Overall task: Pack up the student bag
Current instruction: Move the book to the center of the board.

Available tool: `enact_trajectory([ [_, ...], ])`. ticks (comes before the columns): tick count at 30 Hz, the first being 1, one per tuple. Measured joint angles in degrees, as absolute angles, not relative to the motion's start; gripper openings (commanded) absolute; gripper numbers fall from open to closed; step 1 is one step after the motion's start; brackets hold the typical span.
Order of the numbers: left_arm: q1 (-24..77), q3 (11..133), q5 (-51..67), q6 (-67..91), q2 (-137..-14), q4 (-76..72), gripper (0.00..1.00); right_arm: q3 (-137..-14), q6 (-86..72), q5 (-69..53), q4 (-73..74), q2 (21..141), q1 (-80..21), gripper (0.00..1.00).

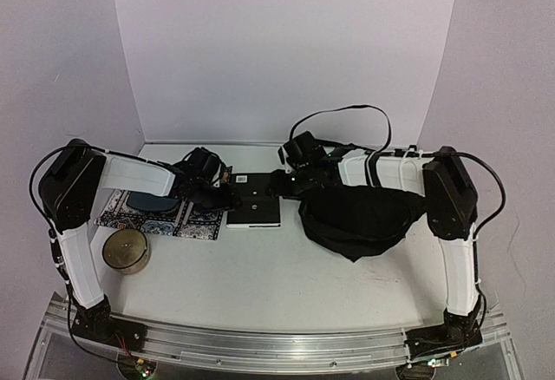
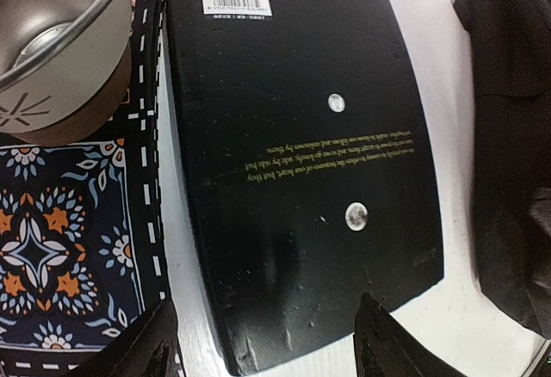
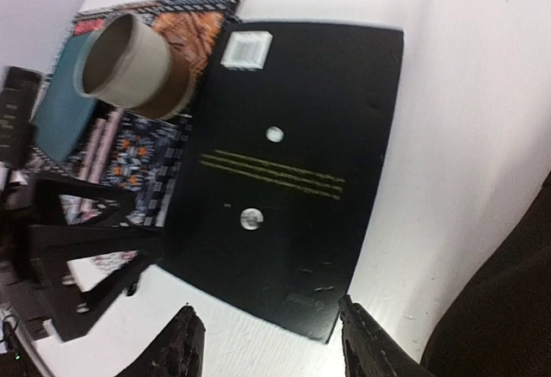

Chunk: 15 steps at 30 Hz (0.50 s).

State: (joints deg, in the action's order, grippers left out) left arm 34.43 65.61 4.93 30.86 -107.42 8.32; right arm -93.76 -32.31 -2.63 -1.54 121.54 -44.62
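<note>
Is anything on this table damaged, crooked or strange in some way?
The black book lies with its barcode side up, and its cover has small dents and scuffs near the edge closest to the left gripper. Otherwise nothing stands out.

Both arms (image 1: pixel 130 172) are white-shelled with black joints (image 1: pixel 69 180), looping black cables (image 1: pixel 347 107), black fingers (image 2: pixel 387 343).
</note>
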Motion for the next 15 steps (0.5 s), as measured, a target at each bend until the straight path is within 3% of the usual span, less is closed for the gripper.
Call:
enact_trajectory([
  [15, 34.3, 67.4, 7.5, 30.0, -112.7, 8.3, 0.68, -95.6, -36.2, -5.7, -4.6, 131.5, -43.8, 0.55],
])
